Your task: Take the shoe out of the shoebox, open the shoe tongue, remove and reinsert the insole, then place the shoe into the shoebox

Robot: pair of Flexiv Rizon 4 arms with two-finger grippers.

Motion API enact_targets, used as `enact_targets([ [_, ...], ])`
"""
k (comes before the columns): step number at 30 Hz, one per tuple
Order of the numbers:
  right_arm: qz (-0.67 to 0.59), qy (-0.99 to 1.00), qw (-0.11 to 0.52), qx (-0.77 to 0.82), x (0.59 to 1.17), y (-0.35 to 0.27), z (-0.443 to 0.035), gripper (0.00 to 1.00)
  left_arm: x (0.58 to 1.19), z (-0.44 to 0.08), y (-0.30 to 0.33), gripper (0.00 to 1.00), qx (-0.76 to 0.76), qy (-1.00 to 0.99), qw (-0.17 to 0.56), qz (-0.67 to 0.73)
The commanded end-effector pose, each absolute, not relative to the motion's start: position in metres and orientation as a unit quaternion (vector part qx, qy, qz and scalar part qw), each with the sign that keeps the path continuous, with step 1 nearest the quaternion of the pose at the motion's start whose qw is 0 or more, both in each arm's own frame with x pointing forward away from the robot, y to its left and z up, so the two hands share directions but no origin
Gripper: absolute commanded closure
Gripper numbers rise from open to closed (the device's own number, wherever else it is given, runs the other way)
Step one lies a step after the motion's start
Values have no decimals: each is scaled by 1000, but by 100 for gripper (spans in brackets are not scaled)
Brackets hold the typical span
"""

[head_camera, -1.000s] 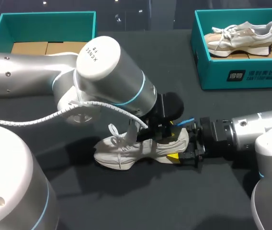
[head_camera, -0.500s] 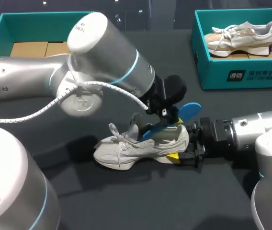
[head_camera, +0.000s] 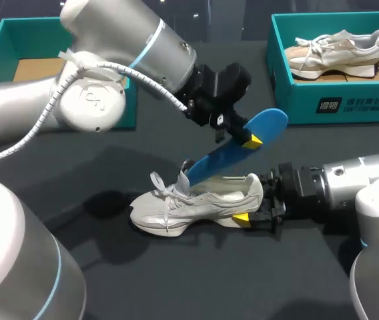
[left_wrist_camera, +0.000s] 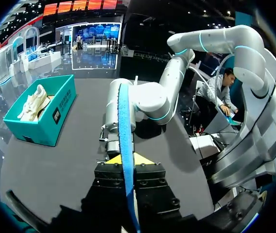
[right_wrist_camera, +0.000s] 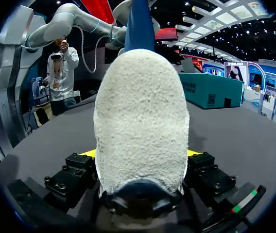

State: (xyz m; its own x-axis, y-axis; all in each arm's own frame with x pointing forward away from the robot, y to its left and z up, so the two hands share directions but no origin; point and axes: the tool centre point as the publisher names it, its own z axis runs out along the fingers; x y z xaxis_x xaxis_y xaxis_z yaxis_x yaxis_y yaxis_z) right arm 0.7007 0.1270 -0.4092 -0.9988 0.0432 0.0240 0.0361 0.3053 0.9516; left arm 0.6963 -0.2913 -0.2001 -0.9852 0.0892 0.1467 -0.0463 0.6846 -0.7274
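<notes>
Insole removal is the step in hand. The left gripper [head_camera: 246,139] is clamped on the blue insole [head_camera: 233,152] near its upper end and holds it on a steep slant above the shoe [head_camera: 193,203]. In the left wrist view the insole [left_wrist_camera: 124,131] runs edge-on between the fingers, pinched from both sides. Its lower end sits at the mouth of the shoe, by the tongue; whether it is fully free cannot be told. The shoe lies upright on the table [head_camera: 109,280], with the right gripper [head_camera: 248,218] closed on its heel from both sides, which the right wrist view confirms [right_wrist_camera: 140,160].

The next move probably calls for lifting the insole clear. It would then come out along the same slant while the right gripper steadies the heel. The tongue must stand open enough not to catch the lower end. The open shoebox [head_camera: 63,25] at the far left waits for the last step.
</notes>
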Motion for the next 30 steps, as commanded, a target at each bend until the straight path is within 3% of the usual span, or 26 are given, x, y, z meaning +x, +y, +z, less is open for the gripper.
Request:
enact_targets([
  [1,587,809,3,25,699,128,-411,100,695,-198,-285,100,-12,-913,85,398],
  [25,587,809,3,25,699,128,-411,100,695,-198,-285,100,-12,-913,85,398],
  [30,587,809,3,25,699,128,-411,100,688,-176,-283,100,-24,-885,92,456],
])
